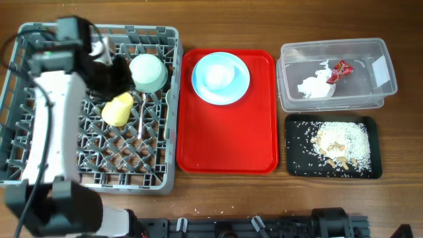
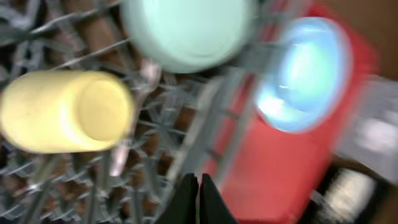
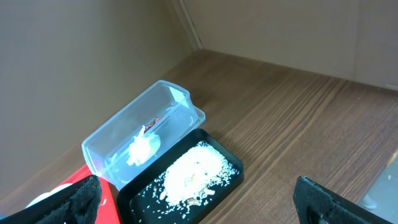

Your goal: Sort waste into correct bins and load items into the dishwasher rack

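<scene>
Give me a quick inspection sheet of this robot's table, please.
Surface: brown wooden table.
Job's things: mint-green bowl and yellow cup in grey rack; blue plate on red tray; napkin and red wrapper in clear tub; rice crumbs in black tray.
Clutter: nothing seen.
Fingers: left fingers shut over rack; right fingers spread wide, empty.
Cables: black cable beside left arm.
Surroundings: plain beige wall.

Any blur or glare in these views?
Left wrist: heavily blurred; small yellow cup, mint-green bowl and light blue round plate all smeared, plate glaring. Overhead: sharp except the blurred left arm, evenly lit. Right wrist: sharp; shallow black rectangular plastic tray crisp.
</scene>
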